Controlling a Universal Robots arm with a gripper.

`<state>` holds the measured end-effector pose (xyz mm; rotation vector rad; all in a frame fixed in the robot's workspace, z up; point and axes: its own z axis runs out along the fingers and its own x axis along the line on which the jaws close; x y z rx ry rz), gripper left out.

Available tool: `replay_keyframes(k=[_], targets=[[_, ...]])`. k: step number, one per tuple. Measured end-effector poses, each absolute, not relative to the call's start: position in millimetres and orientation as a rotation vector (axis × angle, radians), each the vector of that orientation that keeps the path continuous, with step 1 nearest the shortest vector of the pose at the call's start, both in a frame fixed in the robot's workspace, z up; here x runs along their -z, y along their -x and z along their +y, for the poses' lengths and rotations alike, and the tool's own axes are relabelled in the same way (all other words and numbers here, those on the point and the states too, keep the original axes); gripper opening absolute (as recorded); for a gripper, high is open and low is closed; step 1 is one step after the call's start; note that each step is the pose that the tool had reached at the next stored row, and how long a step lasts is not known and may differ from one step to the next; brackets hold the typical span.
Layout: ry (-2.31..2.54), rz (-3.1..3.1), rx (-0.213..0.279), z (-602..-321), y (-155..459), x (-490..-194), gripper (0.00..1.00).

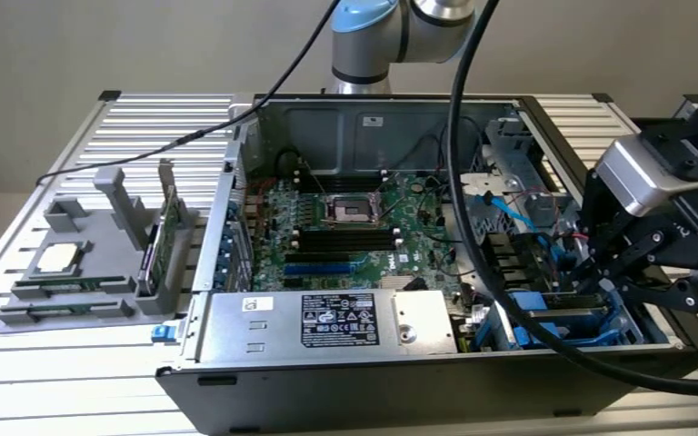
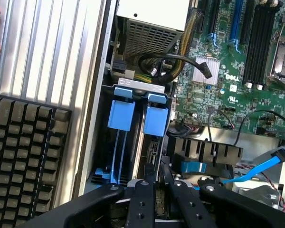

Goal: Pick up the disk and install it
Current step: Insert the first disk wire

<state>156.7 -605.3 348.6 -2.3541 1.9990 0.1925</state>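
A plain beige wall stands behind a slatted metal table (image 1: 70,391), and on it an open computer case (image 1: 324,400) lies on its side. The circuit board (image 1: 337,227) covers the case floor. A silver box with a black-and-white label (image 1: 313,322) sits along the case's front edge.

The gripper (image 1: 622,286) hangs over the drive bay in the front corner of the case, at the exterior view's right. In the wrist view its fingers (image 2: 143,199) stand close together. They appear clamped on the thin edge of the disk (image 2: 155,121), which stands on edge in the bay slot with its blue frame tab at the far end. A second blue frame (image 2: 121,114) fills the slot just beside it, on the side nearer the case wall.

The main risk, as I judge it, is a crooked entry. If the disk is tilted even slightly in the slot, its blue frame can bind on the rails or rub the neighbouring frame, and pushing harder could jam it or let it slip in the narrow grip.

A looped black cable (image 2: 171,64) lies at the far end of the bay, and a blue flat cable (image 2: 256,171) lies close beside the gripper. Either could be snagged or pinched. The arm's own thick black hose (image 1: 483,227) hangs in the air between the exterior camera and the case.
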Motion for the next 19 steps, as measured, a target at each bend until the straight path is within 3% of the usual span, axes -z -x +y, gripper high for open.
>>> replay_keyframes(k=[19], targets=[[2.254,2.129,-0.189,-597.1,-151.6,-344.0,0.18]])
